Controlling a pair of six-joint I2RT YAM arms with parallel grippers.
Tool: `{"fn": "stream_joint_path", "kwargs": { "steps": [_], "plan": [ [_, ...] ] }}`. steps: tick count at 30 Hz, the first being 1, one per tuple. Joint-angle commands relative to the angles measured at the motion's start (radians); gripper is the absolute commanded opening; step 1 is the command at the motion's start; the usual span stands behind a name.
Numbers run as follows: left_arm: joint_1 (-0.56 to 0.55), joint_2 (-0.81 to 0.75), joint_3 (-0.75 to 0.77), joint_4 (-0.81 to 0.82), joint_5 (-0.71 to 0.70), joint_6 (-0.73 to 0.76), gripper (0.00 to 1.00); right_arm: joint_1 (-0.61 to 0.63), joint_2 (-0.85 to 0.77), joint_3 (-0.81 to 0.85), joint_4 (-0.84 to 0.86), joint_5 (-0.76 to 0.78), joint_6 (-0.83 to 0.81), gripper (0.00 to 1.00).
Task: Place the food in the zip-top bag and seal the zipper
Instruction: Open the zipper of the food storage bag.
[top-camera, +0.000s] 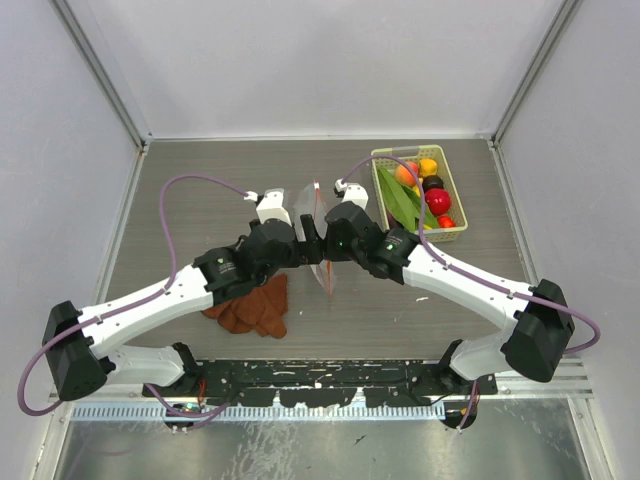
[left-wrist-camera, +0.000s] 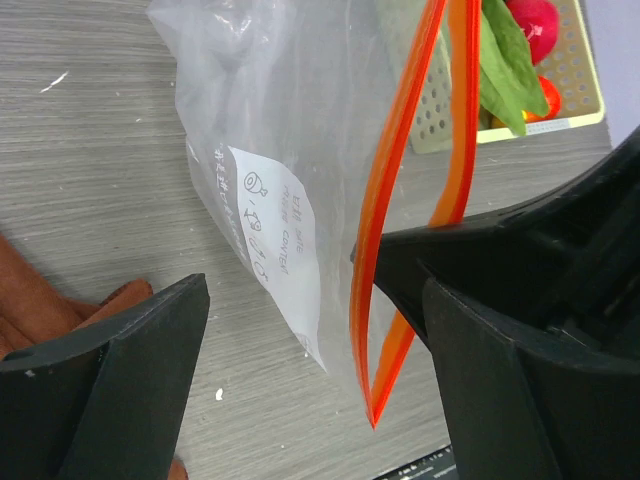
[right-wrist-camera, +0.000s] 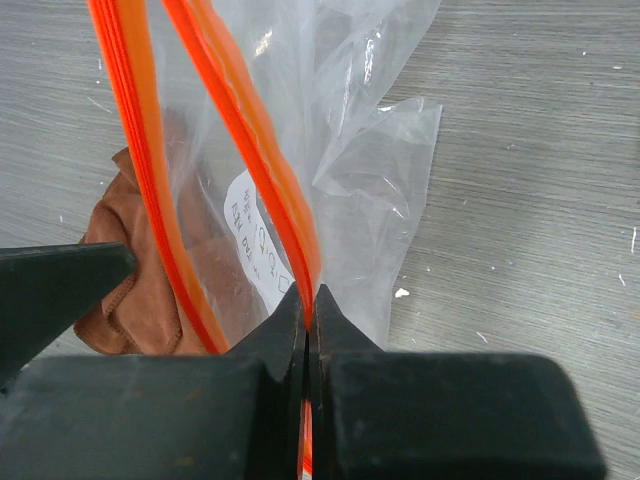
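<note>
- The clear, wrinkly plastic zip-top bag (top-camera: 312, 205) hangs upright over the middle of the tabletop (top-camera: 200, 200), between the two arms. Its mouth is parted into a narrow loop.
- The right gripper (right-wrist-camera: 308, 300) is pinched tight on one lip of the thin orange-red zipper strip (right-wrist-camera: 145, 150) and carries the bag.
- The left gripper (left-wrist-camera: 290, 290) stands wide, one finger on either side of the bag's body, and grips nothing. The free lip of the strip runs just beside one of its fingers.
- The film looks very light, limp and slick, so it will likely fold or slide if pinched anywhere on its body.
- The strip is the one stiffer part. The free lip, opposite the right gripper's pinch, looks like the best place to take hold, since that would keep the mouth spread.
- The small toy produce sits in the pale green slotted plastic basket (top-camera: 405, 150) at the far right corner of the tabletop, well apart from the bag. It includes a red apple (top-camera: 438, 200), a peach (top-camera: 405, 175) and long green leaves (top-camera: 400, 205). None of it is in the bag.
- The round pieces look light, hard and smooth, so they may roll, and a grip across the middle suits them. The leaves look long and bendy.
- A rust-brown cloth (top-camera: 255, 310) lies towards the near edge, left of the bag.
</note>
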Motion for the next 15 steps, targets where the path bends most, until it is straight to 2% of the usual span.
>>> {"fn": "stream_joint_path", "kwargs": {
  "steps": [1,8,15],
  "plan": [
    [-0.028,0.018,0.021,0.061,-0.158,-0.029,0.84,0.005,-0.014,0.028,0.054,-0.021,0.039,0.01],
    [-0.044,0.043,0.002,0.049,-0.221,-0.049,0.76,0.005,-0.035,0.011,0.088,-0.046,0.056,0.01],
    [-0.044,0.054,0.019,-0.055,-0.287,-0.080,0.64,-0.001,-0.047,-0.002,0.094,-0.040,0.069,0.01]
  ]
}}
